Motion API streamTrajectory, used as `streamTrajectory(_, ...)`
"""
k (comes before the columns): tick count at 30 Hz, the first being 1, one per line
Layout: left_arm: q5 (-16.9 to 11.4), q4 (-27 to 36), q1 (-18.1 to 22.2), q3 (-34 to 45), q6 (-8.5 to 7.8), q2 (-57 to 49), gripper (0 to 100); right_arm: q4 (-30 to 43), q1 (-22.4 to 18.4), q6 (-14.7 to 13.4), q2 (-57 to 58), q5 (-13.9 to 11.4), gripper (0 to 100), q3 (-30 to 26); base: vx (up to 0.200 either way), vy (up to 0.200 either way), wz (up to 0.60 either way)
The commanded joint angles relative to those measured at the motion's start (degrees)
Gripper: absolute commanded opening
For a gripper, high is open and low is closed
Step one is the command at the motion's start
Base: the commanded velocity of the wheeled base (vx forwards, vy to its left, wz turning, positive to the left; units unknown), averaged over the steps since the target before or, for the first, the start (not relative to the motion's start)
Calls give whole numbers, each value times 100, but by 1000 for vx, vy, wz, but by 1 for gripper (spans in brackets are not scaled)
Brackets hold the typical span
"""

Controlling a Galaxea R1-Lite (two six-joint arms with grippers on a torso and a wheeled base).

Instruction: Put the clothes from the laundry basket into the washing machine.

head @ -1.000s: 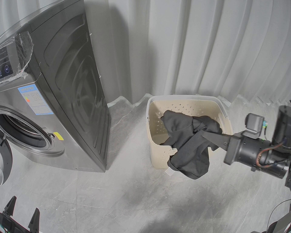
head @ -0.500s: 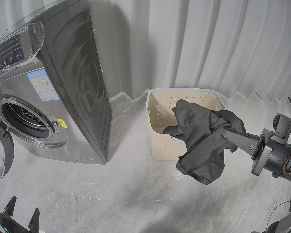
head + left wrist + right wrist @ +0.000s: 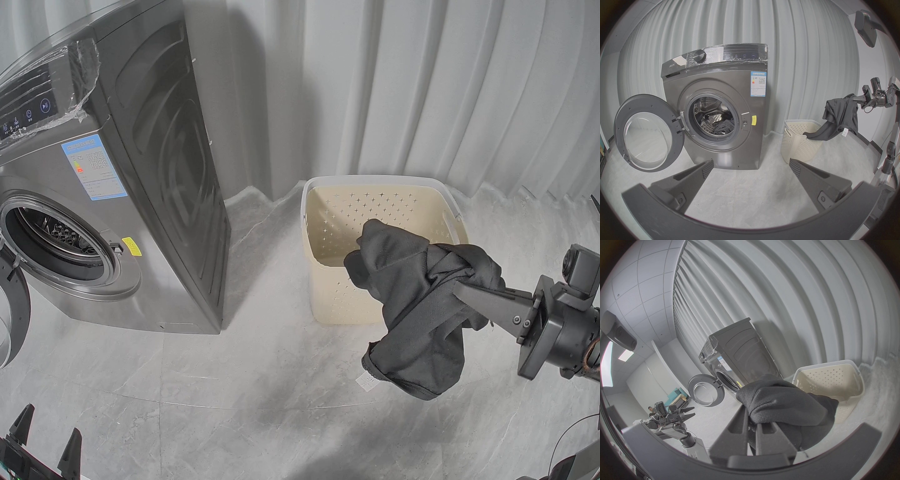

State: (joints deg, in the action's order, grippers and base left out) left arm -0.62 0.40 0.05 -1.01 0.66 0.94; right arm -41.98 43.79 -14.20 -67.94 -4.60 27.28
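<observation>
My right gripper [image 3: 465, 289] is shut on a dark grey garment [image 3: 419, 312], which hangs in the air over the front right of the cream laundry basket [image 3: 325, 294]. The right wrist view shows that garment [image 3: 784, 405] bunched over the shut fingers [image 3: 768, 435]. One end of the garment [image 3: 840, 117] still trails onto the basket rim [image 3: 800, 123]. The grey washing machine [image 3: 125, 187] stands to the left with its round door [image 3: 647, 132] swung open, and dark clothes [image 3: 722, 126] lie in the drum. My left gripper [image 3: 750, 168] is open, low and empty, in front of the machine.
White curtains [image 3: 406, 87] hang behind the basket and the machine. Pale grey floor [image 3: 262, 387] lies bare between the machine and the basket. The open door [image 3: 9, 312] sticks out at the machine's left.
The right gripper has lifted the garment up out of the basket and drawn it back to the right. The head camera has shifted, so more of the machine's drum opening shows.
</observation>
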Motion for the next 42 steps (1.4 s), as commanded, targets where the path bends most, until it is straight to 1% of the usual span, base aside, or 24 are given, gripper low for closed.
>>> streamTrajectory(1,1,4,4,92,4,-59,100,6,-37,-4,-53,20,0,5,0,200,0)
streamTrajectory(5,9,4,4,92,22,-59,100,6,-46,-4,-88,46,0,5,0,200,0)
streamTrajectory(7,9,4,4,92,57,-59,100,-3,-46,-4,-114,55,0,23,0,200,0)
streamTrajectory(32,9,4,4,84,40,-59,100,-3,-72,-12,-132,55,0,40,0,200,0)
streamTrajectory(38,9,4,4,84,48,-59,100,15,-283,-4,-185,55,0,-12,0,200,0)
streamTrajectory(42,9,4,4,84,48,-59,100,-3,-441,-4,-176,64,0,-4,0,0,0)
